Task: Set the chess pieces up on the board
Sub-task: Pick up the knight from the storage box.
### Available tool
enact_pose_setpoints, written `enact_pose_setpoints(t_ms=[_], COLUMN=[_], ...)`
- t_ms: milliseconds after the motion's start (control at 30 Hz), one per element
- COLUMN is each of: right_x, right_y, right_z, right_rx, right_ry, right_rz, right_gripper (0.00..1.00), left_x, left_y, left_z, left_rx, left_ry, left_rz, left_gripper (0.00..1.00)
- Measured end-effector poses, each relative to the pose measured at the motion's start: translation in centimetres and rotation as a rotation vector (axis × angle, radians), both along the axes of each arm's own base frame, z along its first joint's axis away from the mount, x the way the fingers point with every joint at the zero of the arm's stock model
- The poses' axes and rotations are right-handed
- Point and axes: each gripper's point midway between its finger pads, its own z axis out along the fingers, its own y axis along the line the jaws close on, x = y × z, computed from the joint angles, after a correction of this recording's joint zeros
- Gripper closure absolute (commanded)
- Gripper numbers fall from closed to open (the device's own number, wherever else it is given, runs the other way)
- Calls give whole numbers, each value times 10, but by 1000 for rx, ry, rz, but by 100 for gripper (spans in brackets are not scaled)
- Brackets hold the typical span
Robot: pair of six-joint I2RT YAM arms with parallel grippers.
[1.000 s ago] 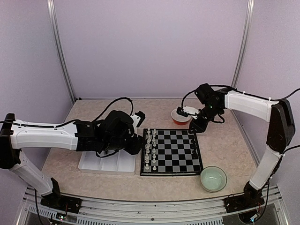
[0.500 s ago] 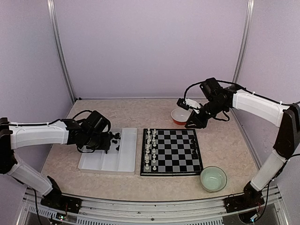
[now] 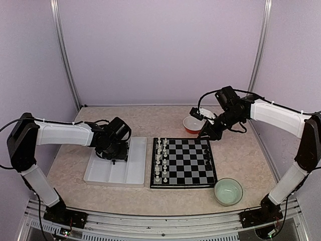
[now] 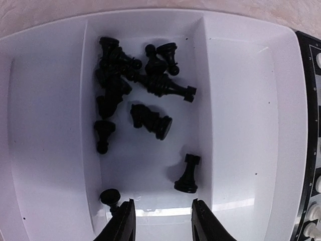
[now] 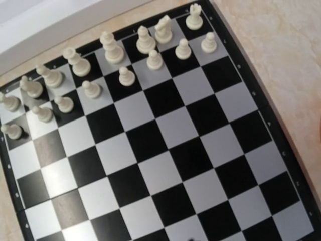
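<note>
Sixteen white chess pieces (image 5: 111, 48) were counted on the one board (image 5: 165, 170): eight in the edge row, eight pawns in the next. One white tray (image 4: 241, 100) had three compartments. In its middle one, four black chess pieces (image 4: 150, 121) lay singly; the heap beside them was too tangled to count. Bowls numbered two: a red bowl (image 3: 192, 125) and a green bowl (image 3: 228, 192).

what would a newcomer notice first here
The checkered chessboard at the middle of the table stands out, with white pieces lined up in two files along its left edge. Just left of it, a heap of black pieces lies in the middle compartment of a white tray, with the left gripper open above them.
</note>
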Motion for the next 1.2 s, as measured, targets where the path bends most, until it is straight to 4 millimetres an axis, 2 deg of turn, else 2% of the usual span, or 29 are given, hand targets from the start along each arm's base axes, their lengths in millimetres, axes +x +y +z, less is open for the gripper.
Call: enact_pose_setpoints(t_ms=[133,300,433,700,1033,1200], right_x=[-1,-3,-4,-6,-7,-7], right_y=[1,1,0,-1,1,2], right_z=[-2,-5,-7,-12,-11,-10], right_rx=[7,9,6,2,14,17], right_ry=[1,8,12,19,21,22], right_rz=[4,7,7,7,14,16], right_gripper=[77,77,77,77,77,77], left_x=[21,50,63,56,54,54], left_y=[-7,0,-4,-6,-3,-2], left_z=[7,12,7,-26,-32,-32], left_rx=[-4,-21,-24,11,24,32], left_ry=[-20,-31,-23,64,79,81], left_rz=[-7,42,53,51,67,71], left_gripper=[63,66,68,67,67,63])
